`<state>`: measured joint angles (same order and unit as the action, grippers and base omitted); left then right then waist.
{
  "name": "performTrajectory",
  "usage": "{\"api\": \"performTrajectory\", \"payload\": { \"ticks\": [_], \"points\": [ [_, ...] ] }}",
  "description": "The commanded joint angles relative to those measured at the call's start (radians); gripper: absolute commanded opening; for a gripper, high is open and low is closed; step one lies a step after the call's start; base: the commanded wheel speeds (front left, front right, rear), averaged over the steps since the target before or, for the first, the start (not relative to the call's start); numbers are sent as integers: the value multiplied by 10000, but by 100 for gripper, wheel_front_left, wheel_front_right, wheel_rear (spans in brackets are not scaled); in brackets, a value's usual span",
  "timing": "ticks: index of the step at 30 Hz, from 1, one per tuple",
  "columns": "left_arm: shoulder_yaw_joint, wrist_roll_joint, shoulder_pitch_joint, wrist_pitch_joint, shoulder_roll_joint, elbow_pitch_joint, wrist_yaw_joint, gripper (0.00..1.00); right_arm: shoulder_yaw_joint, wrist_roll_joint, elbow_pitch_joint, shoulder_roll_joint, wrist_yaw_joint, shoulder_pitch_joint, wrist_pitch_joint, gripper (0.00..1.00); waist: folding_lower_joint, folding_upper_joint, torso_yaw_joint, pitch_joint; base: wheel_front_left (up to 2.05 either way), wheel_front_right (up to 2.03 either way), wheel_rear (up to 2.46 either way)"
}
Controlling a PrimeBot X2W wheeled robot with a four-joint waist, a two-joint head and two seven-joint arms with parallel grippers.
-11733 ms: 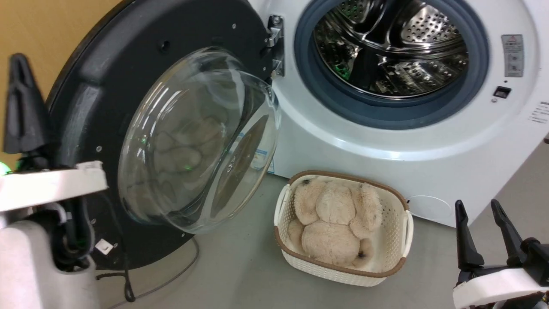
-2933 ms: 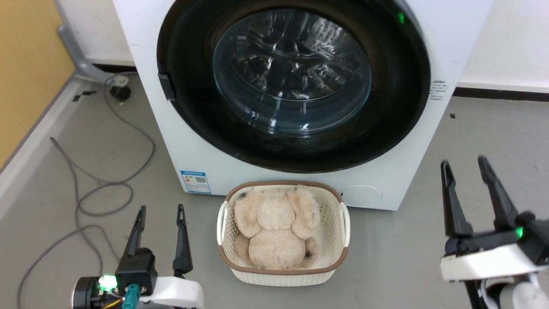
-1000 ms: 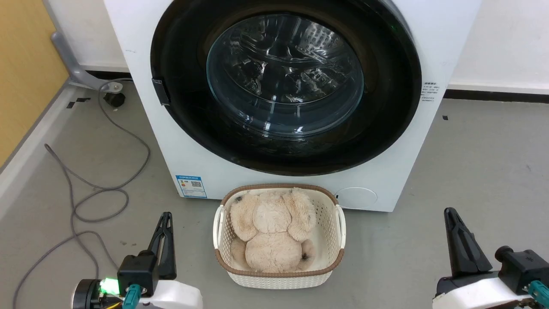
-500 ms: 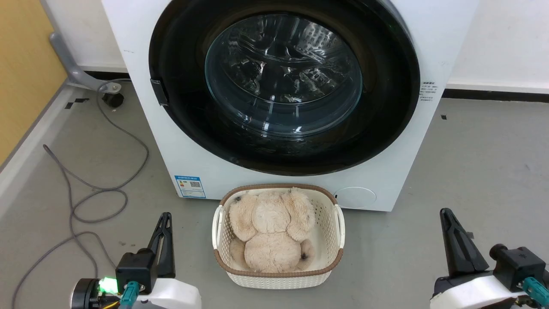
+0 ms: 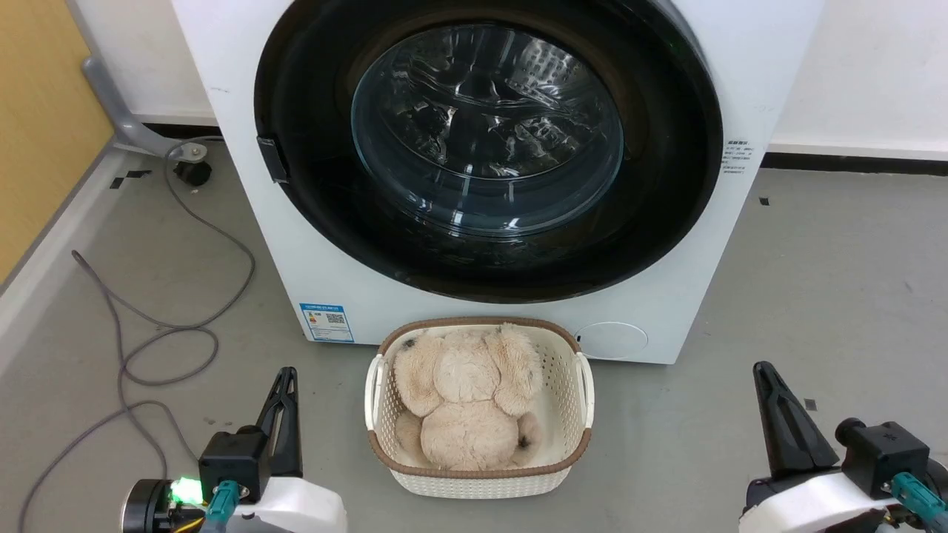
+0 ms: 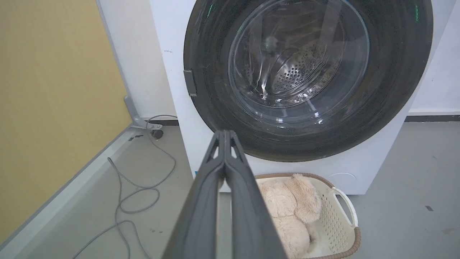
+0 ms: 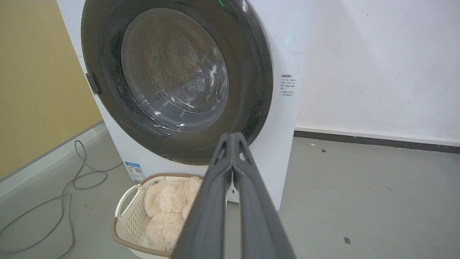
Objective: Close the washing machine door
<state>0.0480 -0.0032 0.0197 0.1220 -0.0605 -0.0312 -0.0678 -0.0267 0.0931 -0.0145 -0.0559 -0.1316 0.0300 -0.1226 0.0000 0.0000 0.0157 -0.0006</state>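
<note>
The washing machine door (image 5: 666,148) lies flat against the front of the white washing machine (image 5: 252,244), its wide black rim around the clear glass window (image 5: 485,126). Through the glass the steel drum (image 6: 298,72) shows. My left gripper (image 5: 286,372) hangs low at the lower left, shut and holding nothing, well away from the door. My right gripper (image 5: 763,368) sits at the lower right, shut too, also far from the machine. In the wrist views the left gripper (image 6: 224,132) and right gripper (image 7: 233,134) have their fingertips pressed together.
A white woven basket (image 5: 569,437) with a brown rim holds a beige plush toy (image 5: 466,400) on the floor just before the machine. Grey cables (image 5: 163,333) loop on the floor at the left, by a yellow wall (image 5: 37,111). Grey floor lies to the right.
The door, wide open 11.7 s ago, stood shut by 2.9 s ago. Both grippers, open 2.9 s ago, were shut by a second ago. Since then the view has shifted only slightly.
</note>
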Motion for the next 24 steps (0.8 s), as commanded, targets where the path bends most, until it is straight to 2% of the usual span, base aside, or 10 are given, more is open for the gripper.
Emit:
{"api": "performTrajectory", "payload": {
  "ticks": [1,24],
  "points": [
    [-49,17,-105,-70,9,58,58,0,26,-101,55,31,5,-134,69,0,0,0,-5,0,0,0,0],
    [-225,23,-142,-540,47,162,311,0,124,-440,91,42,7,-202,542,0,0,0,-67,2,0,0,0]
  ]
}}
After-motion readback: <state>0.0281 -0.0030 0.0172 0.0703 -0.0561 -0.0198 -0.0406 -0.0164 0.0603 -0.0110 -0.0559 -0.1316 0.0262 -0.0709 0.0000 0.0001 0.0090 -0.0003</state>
